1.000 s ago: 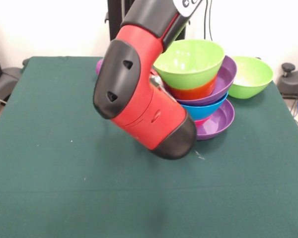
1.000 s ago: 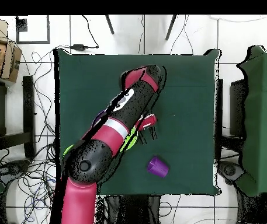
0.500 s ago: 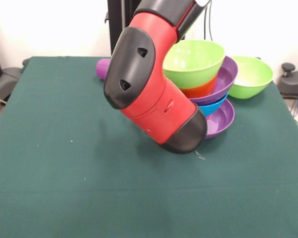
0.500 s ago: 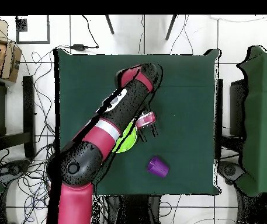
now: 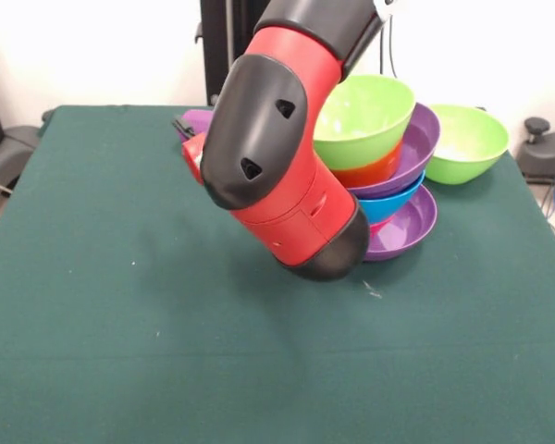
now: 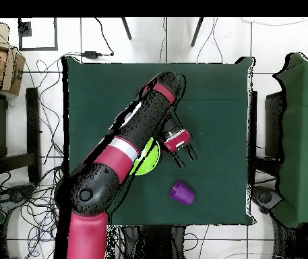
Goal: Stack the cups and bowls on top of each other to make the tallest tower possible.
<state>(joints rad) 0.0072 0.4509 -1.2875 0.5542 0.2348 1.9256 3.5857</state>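
The tower (image 5: 388, 176) stands at the right of the front view: a lime green bowl (image 5: 363, 109) on top, then orange, purple, blue and pink bowls, with a wide purple bowl (image 5: 409, 227) as its base. From overhead only the top lime bowl (image 6: 146, 159) shows past the arm. A purple cup (image 6: 181, 193) lies on the cloth and shows behind the arm (image 5: 200, 118) in the front view. My gripper (image 6: 187, 158) hangs open between the tower and the cup with nothing in it. The front view shows only its edge (image 5: 191, 146).
A second lime green bowl (image 5: 467, 141) sits alone on the green cloth (image 5: 120, 305) to the right of the tower. The thick red and black arm (image 5: 277, 176) slants across the table's middle and hides the tower's left side.
The wrist has swung round. Overhead, the gripper has moved away from the tower towards the purple cup. In the front view its edge now shows left of the arm.
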